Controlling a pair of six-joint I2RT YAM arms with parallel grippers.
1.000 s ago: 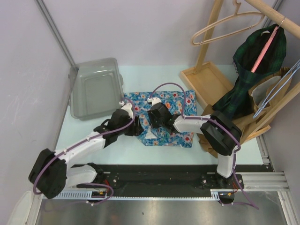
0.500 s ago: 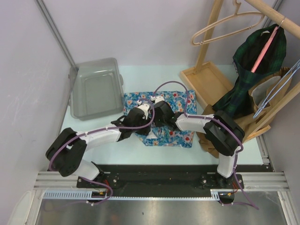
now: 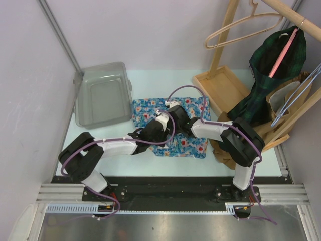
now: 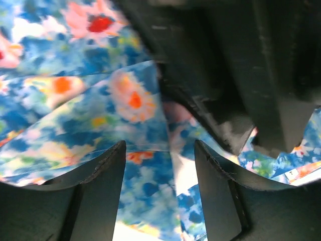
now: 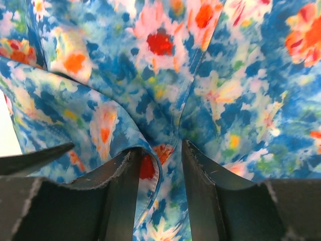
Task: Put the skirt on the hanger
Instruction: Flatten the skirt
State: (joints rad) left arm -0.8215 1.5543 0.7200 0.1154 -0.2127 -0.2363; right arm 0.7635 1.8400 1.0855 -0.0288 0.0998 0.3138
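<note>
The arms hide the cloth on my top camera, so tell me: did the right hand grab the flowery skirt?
Observer: On its wrist camera, a raised fold of the skirt sits between the fingers of the right hand; I can't tell if it's squeezed.
Operator: And the left hand?
Observer: Its wrist camera shows the left hand open, fingers apart over the skirt, pinching nothing.
Operator: Anything in its way?
Observer: The right arm, black, fills that view's upper right, close ahead.

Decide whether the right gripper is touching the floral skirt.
Touching. In the right wrist view, the right gripper straddles a raised fold of skirt lying against one finger.
</note>
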